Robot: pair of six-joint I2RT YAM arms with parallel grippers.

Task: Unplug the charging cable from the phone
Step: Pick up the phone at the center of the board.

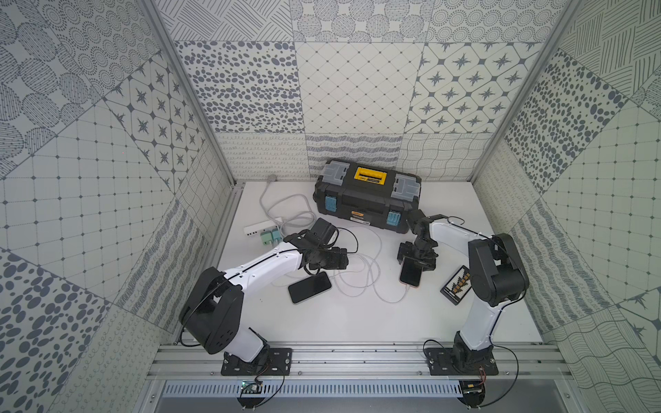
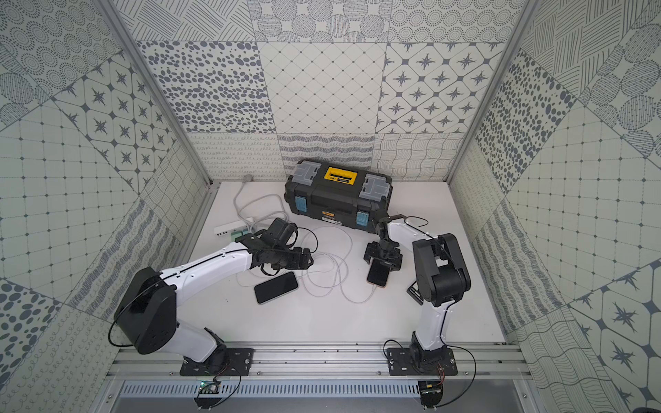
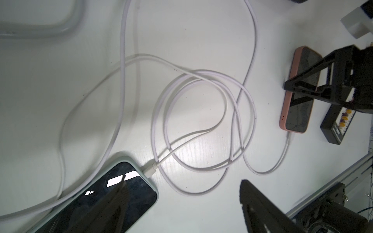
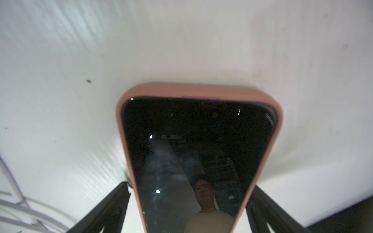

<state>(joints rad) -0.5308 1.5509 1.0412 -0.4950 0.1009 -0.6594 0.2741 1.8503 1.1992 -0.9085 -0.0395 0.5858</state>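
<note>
Two dark-screened phones lie flat on the white table, each with a white charging cable plugged in. The mint-cased phone (image 1: 309, 287) (image 3: 113, 201) has its plug (image 3: 150, 170) at the end nearest the cable loops (image 3: 201, 129). My left gripper (image 1: 323, 266) (image 3: 181, 201) hangs open above that end, one finger over the screen, holding nothing. The pink-cased phone (image 1: 410, 276) (image 4: 197, 145) has its plug (image 3: 289, 139) at its near end. My right gripper (image 1: 416, 264) (image 4: 190, 185) straddles its far half, jaws wide, fingers close beside both long edges; I cannot tell whether they touch.
A black toolbox (image 1: 366, 196) with a yellow handle stands at the back. A white power strip (image 1: 258, 226) with green adapters (image 1: 270, 236) and a thick grey cord (image 1: 272, 200) lies back left. A small black box (image 1: 457, 285) with yellow parts sits right of the pink phone.
</note>
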